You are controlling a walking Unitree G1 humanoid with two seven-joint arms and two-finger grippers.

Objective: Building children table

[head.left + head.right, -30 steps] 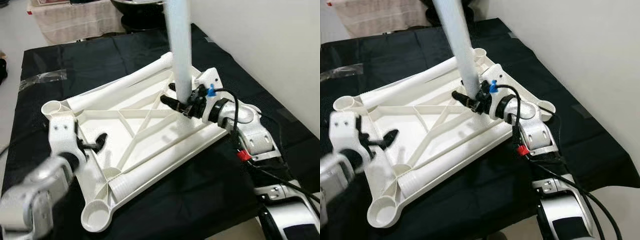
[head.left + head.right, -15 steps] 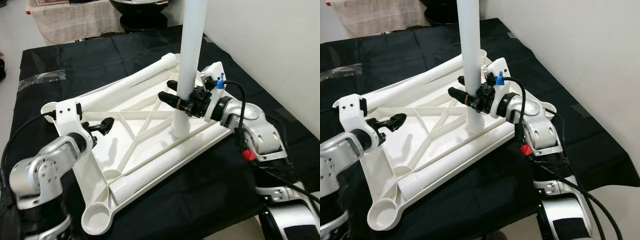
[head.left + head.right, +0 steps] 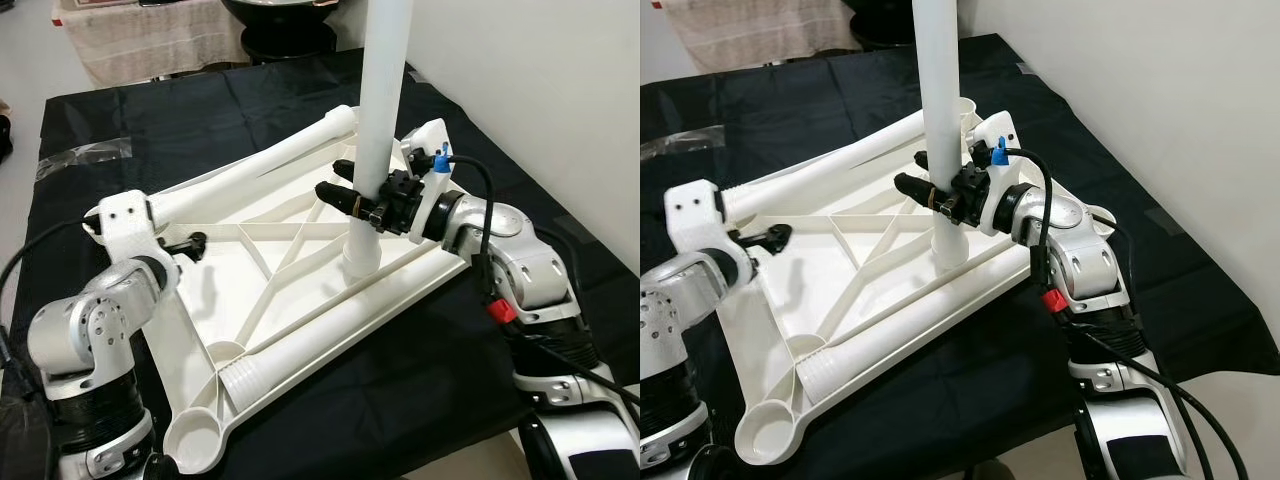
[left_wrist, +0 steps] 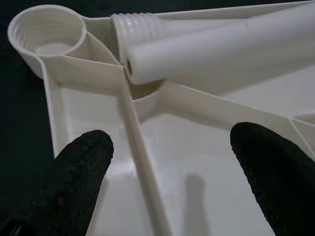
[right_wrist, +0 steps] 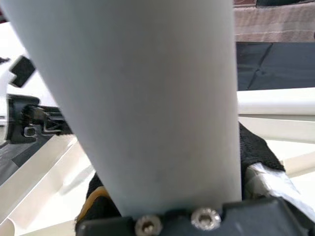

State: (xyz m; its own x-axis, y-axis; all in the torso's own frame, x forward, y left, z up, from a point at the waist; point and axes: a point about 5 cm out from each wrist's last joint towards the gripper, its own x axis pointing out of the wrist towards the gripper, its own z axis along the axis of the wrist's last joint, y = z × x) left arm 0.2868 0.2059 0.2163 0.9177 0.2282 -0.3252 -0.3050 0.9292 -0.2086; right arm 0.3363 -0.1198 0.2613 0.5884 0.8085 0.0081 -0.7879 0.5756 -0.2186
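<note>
A white plastic tabletop lies upside down on a black cloth. My right gripper is shut on a white leg tube. The tube stands upright, and its lower end rests on the underside near the right rail. That tube looms close between the black fingers. My left gripper hovers open over the tabletop's left side, near a corner socket. Between its fingers I see a rib, a threaded socket and a leg lying flat.
Three more legs lie along the tabletop: two on the far edge, one on the near edge. A white wall runs along the right. A towel-covered object and a dark bowl stand behind. Cables hang from my right arm.
The right gripper has swung the leg from a lean to upright, its foot now set on the underside. My left gripper has drawn back toward the left corner.
</note>
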